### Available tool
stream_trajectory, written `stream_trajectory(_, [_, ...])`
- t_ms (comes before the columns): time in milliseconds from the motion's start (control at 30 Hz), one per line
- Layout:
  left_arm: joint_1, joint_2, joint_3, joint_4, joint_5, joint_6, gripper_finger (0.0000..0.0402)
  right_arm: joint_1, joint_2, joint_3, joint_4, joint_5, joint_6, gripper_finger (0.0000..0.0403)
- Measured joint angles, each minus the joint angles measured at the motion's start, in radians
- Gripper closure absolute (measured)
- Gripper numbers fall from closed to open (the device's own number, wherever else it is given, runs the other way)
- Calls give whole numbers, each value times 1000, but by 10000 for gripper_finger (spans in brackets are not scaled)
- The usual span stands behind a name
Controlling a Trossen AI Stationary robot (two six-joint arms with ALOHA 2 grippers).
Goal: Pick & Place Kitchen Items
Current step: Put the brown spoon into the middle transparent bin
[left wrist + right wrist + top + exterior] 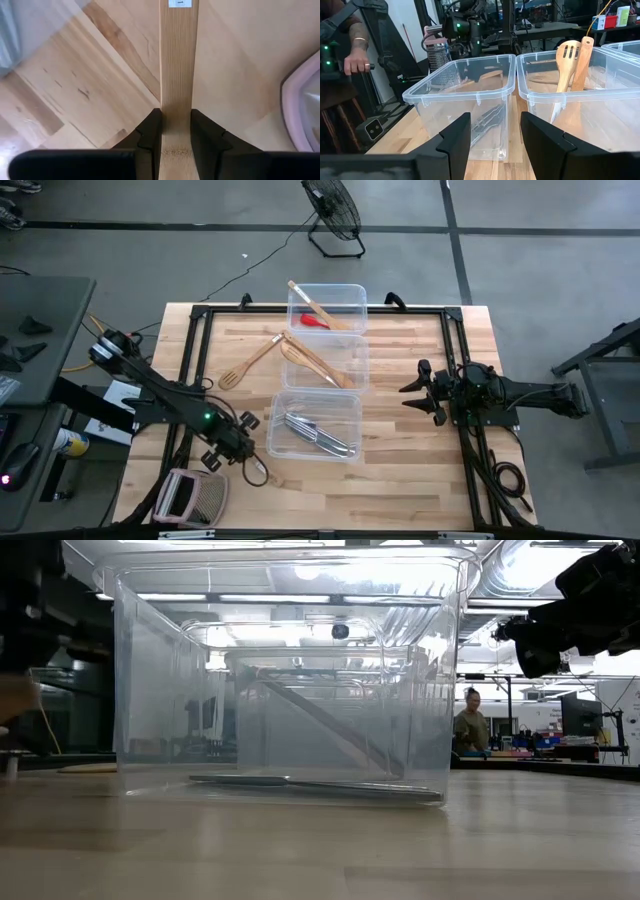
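From above, the left gripper (243, 448) sits low over the near-left part of the table (420, 450), just left of the nearest clear tub (317, 426) and beside a pink-rimmed grater-like holder (192, 498). What it holds cannot be made out from this height. The right gripper (420, 392) hangs over the table's right side, well apart from the tubs, fingers spread and empty. Silver cutlery (320, 436) lies in the nearest tub; a slotted wooden spatula (254, 360) lies on the table, its handle running to the middle tub (325, 362), where a second wooden utensil (310, 363) rests. In the far tub (327, 307) are a small red utensil (316, 322) and a wooden spoon (316, 308).

At table height, the nearest tub (290, 680) fills the view, with the cutlery (300, 782) flat on its floor. A dark gripper (570, 620) hangs at upper right. A person (470, 725) stands far behind.

In the left wrist view, the two fingers (150, 135) are closed narrowly on a pale wooden handle (178, 65), one on each edge, with the handle running straight out over the table. The pink-rimmed holder (300, 105) lies close by.

In the right wrist view, the fingers (455, 137) stand apart with nothing between them, facing the nearest tub (465, 85) with its cutlery (487, 120). Wooden utensils (572, 65) lean in the middle tub (580, 95). A person's hand (355, 62) shows beyond the table.
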Motion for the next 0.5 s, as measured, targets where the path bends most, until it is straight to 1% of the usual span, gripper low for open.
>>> stream_trajectory(300, [1, -55, 4, -60, -58, 20, 329, 0, 0, 0, 0, 0, 0, 237])
stream_trajectory(500, [0, -129, 4, -91, -74, 15, 329, 0, 0, 0, 0, 0, 0, 237])
